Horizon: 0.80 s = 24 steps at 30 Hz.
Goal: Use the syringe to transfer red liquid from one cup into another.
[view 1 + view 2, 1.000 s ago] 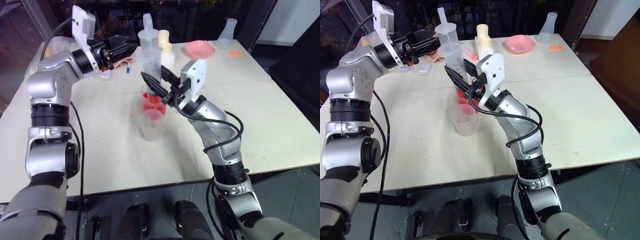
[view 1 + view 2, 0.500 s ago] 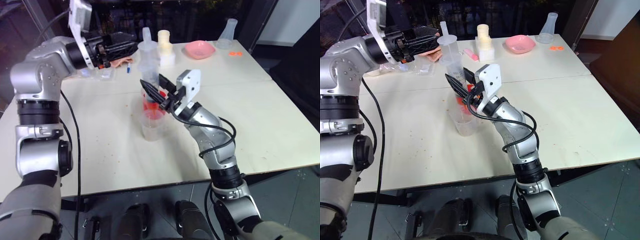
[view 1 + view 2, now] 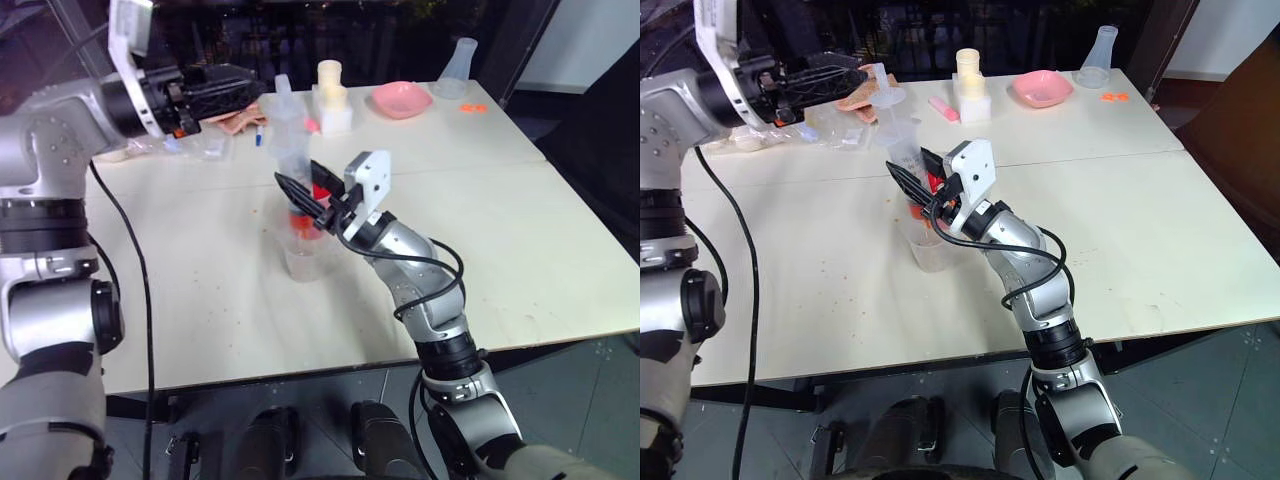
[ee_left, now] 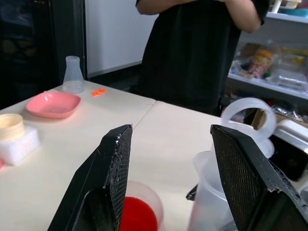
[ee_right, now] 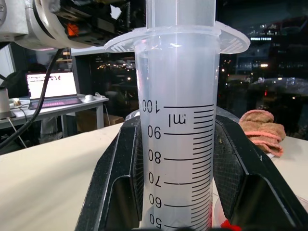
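Observation:
The large clear syringe [image 3: 289, 135] stands upright, and my right gripper [image 3: 298, 175] is shut on its barrel [image 5: 175, 144]. The barrel looks clear from the 50 mark upward. It stands over a clear cup that looks empty, and its lower end, with red in it, shows below the gripper's fingers. A second clear cup [image 3: 305, 262] stands just behind and holds red liquid. Up and to the left of the plunger, my left gripper [image 3: 255, 90] is open and holds nothing. Its fingers [image 4: 110, 178] frame the red cup [image 4: 137, 214] and the plunger ring [image 4: 248, 118].
At the table's far side stand a pink dish [image 3: 400, 98], a clear flask [image 3: 458, 55], a yellow cup on a white block [image 3: 330, 95] and a pink cloth [image 3: 235, 120]. A person in black [image 4: 202, 48] stands beyond the table.
My left arm has drawn back to the left, away from the plunger, still open. The right gripper has sunk a little with the syringe toward the cups.

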Motion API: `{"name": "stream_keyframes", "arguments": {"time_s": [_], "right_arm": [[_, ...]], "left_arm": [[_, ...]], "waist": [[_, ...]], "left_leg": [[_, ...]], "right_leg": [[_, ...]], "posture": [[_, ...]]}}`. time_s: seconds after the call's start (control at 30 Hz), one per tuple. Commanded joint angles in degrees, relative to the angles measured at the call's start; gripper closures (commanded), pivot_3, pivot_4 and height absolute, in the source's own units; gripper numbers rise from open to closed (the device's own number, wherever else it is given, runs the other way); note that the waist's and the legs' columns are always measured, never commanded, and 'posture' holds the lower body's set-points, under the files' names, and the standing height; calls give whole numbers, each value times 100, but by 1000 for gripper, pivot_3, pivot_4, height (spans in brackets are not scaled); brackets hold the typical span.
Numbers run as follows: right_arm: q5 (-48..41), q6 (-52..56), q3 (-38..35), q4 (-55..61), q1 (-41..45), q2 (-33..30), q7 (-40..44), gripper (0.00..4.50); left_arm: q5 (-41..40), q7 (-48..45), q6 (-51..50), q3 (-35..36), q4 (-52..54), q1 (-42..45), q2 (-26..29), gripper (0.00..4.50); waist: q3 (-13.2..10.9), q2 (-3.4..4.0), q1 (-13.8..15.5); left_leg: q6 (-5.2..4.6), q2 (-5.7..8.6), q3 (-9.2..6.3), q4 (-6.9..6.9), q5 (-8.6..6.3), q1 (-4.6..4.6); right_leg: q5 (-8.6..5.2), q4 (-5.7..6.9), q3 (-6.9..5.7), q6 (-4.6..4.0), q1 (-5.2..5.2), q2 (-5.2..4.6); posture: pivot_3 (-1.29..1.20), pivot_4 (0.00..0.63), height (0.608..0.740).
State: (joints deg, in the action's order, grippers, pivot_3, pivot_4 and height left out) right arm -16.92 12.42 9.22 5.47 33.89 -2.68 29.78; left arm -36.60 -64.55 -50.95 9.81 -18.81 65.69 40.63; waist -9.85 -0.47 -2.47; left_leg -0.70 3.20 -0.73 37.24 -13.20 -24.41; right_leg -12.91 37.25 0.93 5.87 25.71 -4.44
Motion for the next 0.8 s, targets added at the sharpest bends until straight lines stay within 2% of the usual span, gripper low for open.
{"name": "stream_keyframes", "arguments": {"time_s": [0.03,0.3,0.8], "right_arm": [[20,-158,13,127,63,9,49,3155],[33,-158,18,176,57,-2,100,3155],[83,-187,-32,115,149,-4,86,3155]], "left_arm": [[-336,-34,-311,211,283,201,156,1773],[-466,-139,-512,43,489,95,175,1773],[141,-364,465,-498,-281,407,-409,1773]], "waist": [[0,0,0],[0,0,-1],[-1,-2,7]], "left_leg": [[0,0,0,0,0,0],[0,0,0,0,0,0],[0,1,1,1,0,1]], "right_leg": [[0,0,0,0,0,0],[0,0,0,0,0,0],[0,-1,0,0,-3,0]], "posture": [[0,150,740],[0,150,740],[0,150,740]]}}
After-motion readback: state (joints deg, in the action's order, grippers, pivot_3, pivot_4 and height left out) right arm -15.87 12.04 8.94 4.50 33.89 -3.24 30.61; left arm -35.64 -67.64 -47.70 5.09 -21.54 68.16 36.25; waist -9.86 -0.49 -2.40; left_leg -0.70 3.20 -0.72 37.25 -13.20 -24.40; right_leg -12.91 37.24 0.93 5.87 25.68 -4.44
